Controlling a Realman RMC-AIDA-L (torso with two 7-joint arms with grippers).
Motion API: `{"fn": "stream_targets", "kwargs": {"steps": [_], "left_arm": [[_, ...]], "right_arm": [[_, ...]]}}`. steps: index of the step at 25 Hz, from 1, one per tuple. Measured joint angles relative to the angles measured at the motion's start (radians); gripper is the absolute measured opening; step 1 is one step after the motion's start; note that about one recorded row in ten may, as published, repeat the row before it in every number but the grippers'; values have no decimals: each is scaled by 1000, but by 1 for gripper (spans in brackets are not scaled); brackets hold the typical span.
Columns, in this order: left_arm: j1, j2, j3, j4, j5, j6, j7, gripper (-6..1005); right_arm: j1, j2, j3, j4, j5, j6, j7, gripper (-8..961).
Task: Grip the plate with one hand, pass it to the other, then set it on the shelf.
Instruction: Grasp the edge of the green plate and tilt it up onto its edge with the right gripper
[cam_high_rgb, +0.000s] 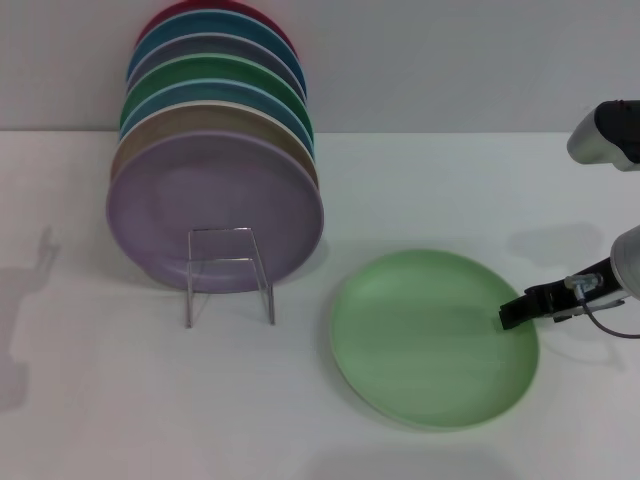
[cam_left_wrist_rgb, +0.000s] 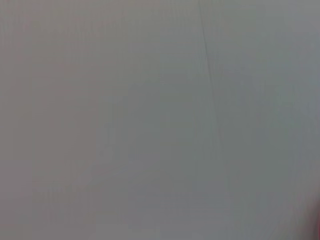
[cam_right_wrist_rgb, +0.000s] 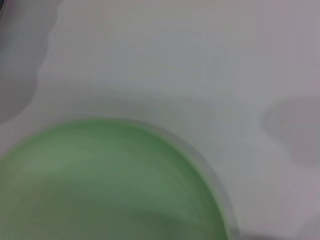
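At the upper left of the head view a row of round plastic plates (cam_high_rgb: 215, 130) stands on edge, red, blue, green and tan ones lined up behind a lilac-purple plate (cam_high_rgb: 215, 210) that faces forward, all resting on a white table (cam_high_rgb: 100, 400). Just in front of the lilac plate, at lower left of centre, stands a small thin wire plate rack with a square loop front (cam_high_rgb: 229, 272), its loop overlapping that plate's lower edge. To the right of it, in the lower middle of the frame, the round pale mint-green plastic plate with a low raised rim (cam_high_rgb: 430, 335) lies flat on the table, apart from the rack. At the plate's right rim the black right gripper (cam_high_rgb: 512, 313) on its slim silver-grey arm reaches in from the right edge, its tip at the rim; whether it is clamped or spread I cannot tell. The right wrist view shows the same green plate (cam_right_wrist_rgb: 105, 185) low in its frame
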Motion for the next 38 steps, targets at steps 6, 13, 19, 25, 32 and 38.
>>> {"fn": "stream_targets", "kwargs": {"steps": [6, 13, 19, 25, 32, 38], "left_arm": [[0, 0, 0, 0, 0, 0, 0, 809], [0, 0, 0, 0, 0, 0, 0, 809], [0, 0, 0, 0, 0, 0, 0, 809], [-5, 0, 0, 0, 0, 0, 0, 809], [-6, 0, 5, 1, 0, 0, 0, 809], [-6, 0, 7, 2, 0, 0, 0, 809]], "right_arm": [[13, 1, -9, -23, -22, -2, 0, 665], [32, 1, -10, -46, -35, -5, 7, 641], [36, 1, -10, -42, -35, -5, 8, 460], [42, 2, -10, -46, -35, -5, 8, 425], [44, 2, -10, -48, -36, -8, 5, 263], [45, 2, -18, -49, -36, -9, 3, 250]]}}
